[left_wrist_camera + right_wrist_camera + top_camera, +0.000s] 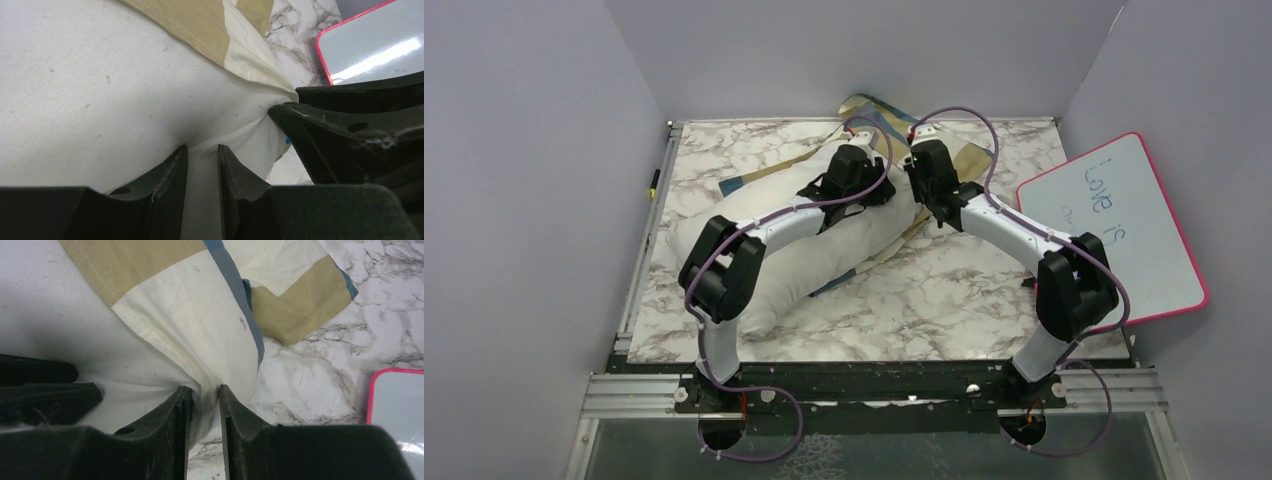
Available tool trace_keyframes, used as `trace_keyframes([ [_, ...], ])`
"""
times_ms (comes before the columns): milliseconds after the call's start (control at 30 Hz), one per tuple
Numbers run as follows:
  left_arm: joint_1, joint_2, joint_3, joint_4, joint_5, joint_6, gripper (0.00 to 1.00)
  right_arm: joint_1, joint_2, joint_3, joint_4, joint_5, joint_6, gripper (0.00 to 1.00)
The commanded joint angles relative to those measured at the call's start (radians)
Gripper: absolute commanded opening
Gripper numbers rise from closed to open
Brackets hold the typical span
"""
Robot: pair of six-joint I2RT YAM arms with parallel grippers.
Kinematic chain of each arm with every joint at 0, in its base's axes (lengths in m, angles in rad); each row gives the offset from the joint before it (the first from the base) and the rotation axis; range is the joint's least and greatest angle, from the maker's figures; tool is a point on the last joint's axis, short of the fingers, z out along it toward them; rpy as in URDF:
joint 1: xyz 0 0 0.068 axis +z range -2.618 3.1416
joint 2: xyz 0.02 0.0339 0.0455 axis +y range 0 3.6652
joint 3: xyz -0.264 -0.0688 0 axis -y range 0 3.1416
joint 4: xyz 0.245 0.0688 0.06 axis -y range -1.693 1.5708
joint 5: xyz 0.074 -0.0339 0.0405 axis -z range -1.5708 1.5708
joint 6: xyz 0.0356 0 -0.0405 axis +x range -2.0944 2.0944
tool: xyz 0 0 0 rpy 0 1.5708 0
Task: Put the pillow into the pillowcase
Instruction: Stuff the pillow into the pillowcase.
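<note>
Left gripper (202,147) pinches a fold of the pillow (100,90) lying on the marble table (944,300) while right gripper (204,387) clamps the pillowcase (190,305) hem beside it, seemingly to draw the hem over the pillow's end.

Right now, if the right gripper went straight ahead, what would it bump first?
Probably the pillowcase: its cream panel lies right ahead of the right gripper, draped over the pillow.
</note>
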Motion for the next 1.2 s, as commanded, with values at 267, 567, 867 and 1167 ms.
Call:
trace_keyframes([
  [267, 0.028, 0.088, -0.032, -0.051, -0.112, 0.008, 0.31, -0.019, 0.009, 0.191, -0.144, -0.348, -0.003, 0.06],
  [567, 0.059, 0.118, -0.106, 0.019, -0.15, -0.031, 0.28, -0.019, -0.033, 0.197, -0.255, -0.704, 0.083, 0.01],
  [867, 0.067, 0.157, -0.098, -0.004, -0.191, -0.056, 0.28, -0.019, -0.044, 0.209, -0.12, -1.089, 0.215, 0.01],
  [1167, 0.098, 0.172, -0.163, 0.046, -0.187, -0.112, 0.27, -0.019, -0.148, 0.021, 0.131, -1.125, 0.384, 0.01],
])
